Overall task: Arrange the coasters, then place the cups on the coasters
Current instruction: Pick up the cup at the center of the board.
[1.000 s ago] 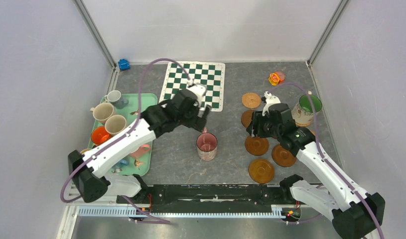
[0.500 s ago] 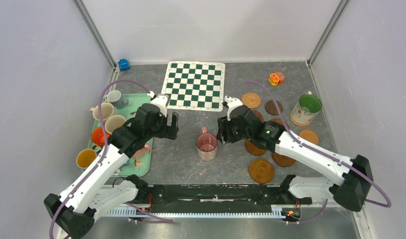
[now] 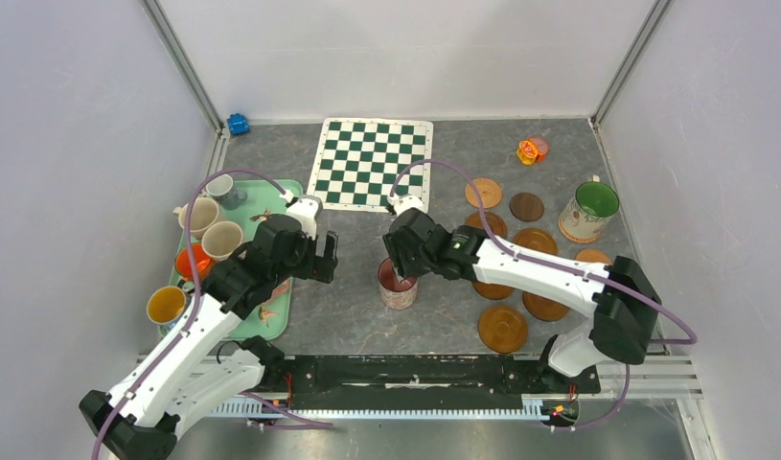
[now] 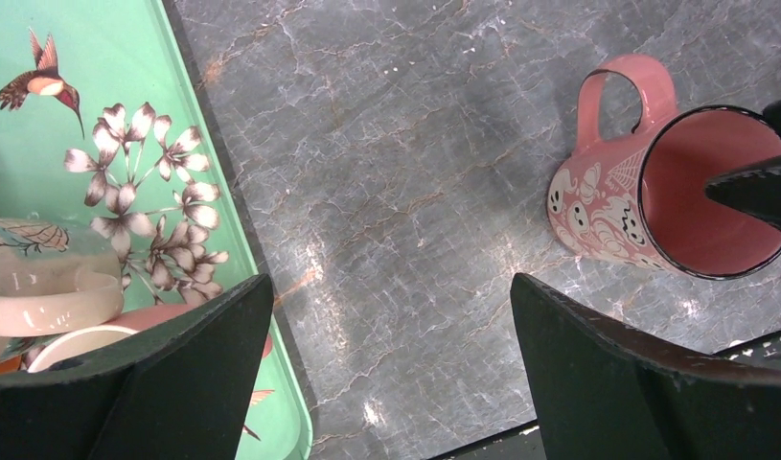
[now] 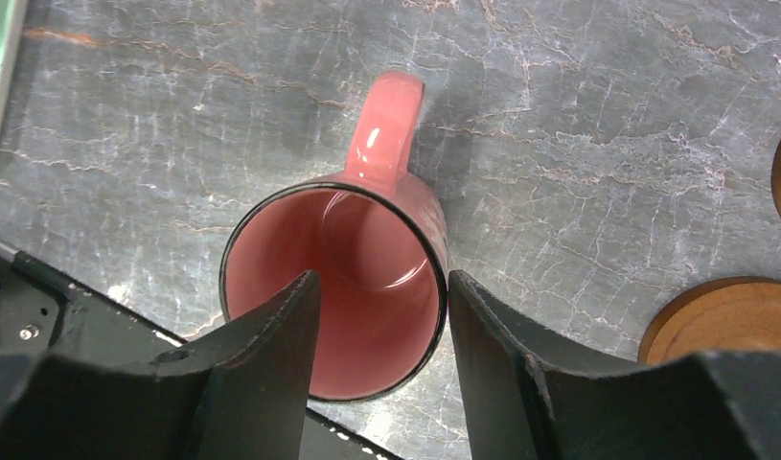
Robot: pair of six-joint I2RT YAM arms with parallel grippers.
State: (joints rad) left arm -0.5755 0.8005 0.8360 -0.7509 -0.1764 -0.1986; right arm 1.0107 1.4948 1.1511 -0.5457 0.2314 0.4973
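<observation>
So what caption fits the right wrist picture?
Jaws of the right gripper straddle the wall of the pink mug, one inside, one outside.

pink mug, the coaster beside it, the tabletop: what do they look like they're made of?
Pink mug: glazed ceramic by the look, with glossy highlights on the handle and inner wall and a dark rim line. Coaster: probably wood, brown with a raised rim and a satin finish; the grain is too faint to be sure. Tabletop: grey marble pattern with veins and a slight sheen; it could be stone or a printed surface.

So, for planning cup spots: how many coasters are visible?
8: two far coasters, three mid-row, three near, all right-side. The right arm may hide more.
</observation>
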